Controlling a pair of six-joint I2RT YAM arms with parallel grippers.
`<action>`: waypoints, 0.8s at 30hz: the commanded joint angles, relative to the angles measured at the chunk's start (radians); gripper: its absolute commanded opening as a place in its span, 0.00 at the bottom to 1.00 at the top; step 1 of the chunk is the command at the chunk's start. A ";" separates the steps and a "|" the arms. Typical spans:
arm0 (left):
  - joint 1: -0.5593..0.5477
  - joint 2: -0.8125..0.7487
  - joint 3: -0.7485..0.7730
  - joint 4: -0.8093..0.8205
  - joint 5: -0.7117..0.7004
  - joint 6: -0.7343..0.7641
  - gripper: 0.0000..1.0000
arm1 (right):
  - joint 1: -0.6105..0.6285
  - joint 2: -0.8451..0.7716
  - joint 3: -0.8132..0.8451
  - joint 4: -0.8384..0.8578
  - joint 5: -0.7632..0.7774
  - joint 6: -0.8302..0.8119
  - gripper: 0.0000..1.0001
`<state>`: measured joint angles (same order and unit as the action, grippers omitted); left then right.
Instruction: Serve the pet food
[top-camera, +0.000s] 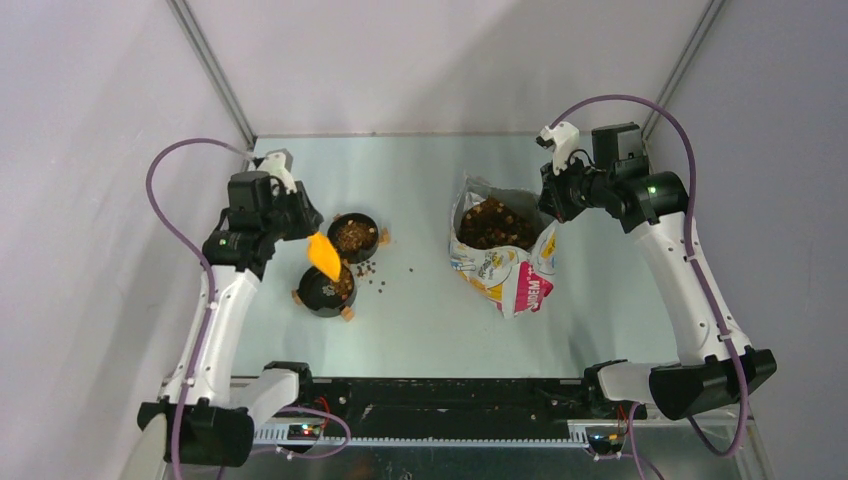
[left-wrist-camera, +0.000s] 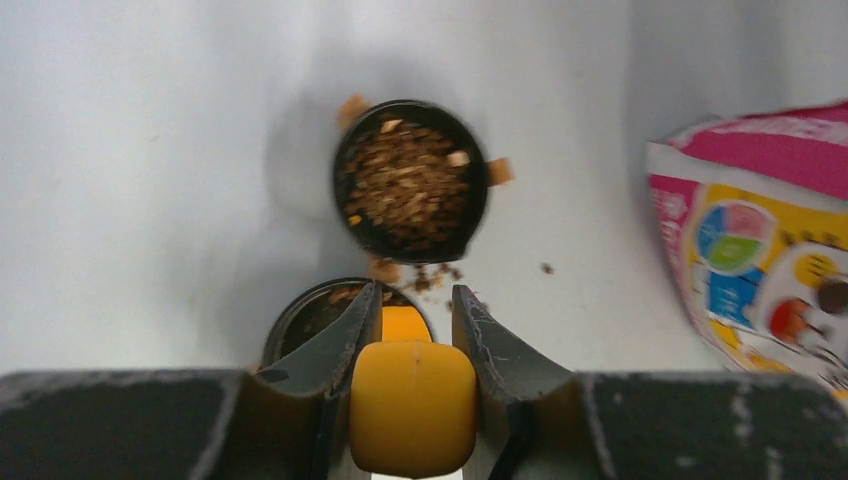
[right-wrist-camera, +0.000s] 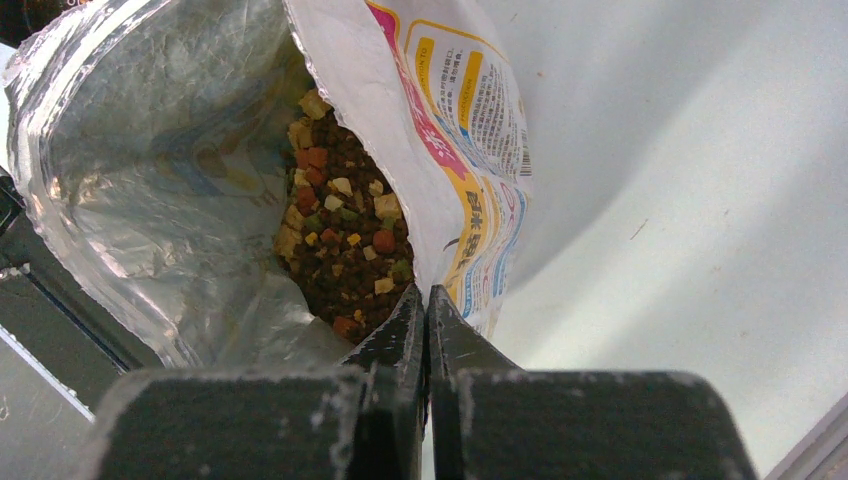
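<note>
The pet food (top-camera: 495, 222) lies as brown kibble inside the open printed bag (top-camera: 510, 275) right of centre. The right wrist view shows this pet food (right-wrist-camera: 345, 240) deep in the foil-lined bag (right-wrist-camera: 460, 150). My right gripper (right-wrist-camera: 427, 295) is shut on the bag's rim, at its right side (top-camera: 549, 215). My left gripper (left-wrist-camera: 415, 295) is shut on the handle of an orange scoop (left-wrist-camera: 412, 400). The scoop (top-camera: 322, 256) tilts down over the near black bowl (top-camera: 318, 296). The far black bowl (left-wrist-camera: 478, 205) is full of kibble.
Loose kibble (top-camera: 372, 272) is scattered on the table between the two bowls and a little to their right. The far bowl (top-camera: 376, 230) sits just behind the near one. White walls enclose the table at the back and both sides.
</note>
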<state>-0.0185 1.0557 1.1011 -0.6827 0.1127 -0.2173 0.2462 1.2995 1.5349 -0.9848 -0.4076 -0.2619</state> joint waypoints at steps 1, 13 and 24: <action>-0.090 -0.081 0.043 0.107 0.118 0.019 0.00 | -0.003 -0.065 0.038 0.062 -0.037 0.006 0.00; -0.404 0.074 0.476 0.233 0.383 -0.049 0.00 | 0.033 -0.021 0.095 0.075 -0.056 0.039 0.00; -0.676 0.322 0.634 0.250 0.088 -0.082 0.00 | 0.067 -0.012 0.095 0.079 -0.052 0.048 0.00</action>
<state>-0.6315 1.3128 1.6722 -0.4511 0.3157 -0.2974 0.2974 1.3113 1.5551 -0.9894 -0.4061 -0.2363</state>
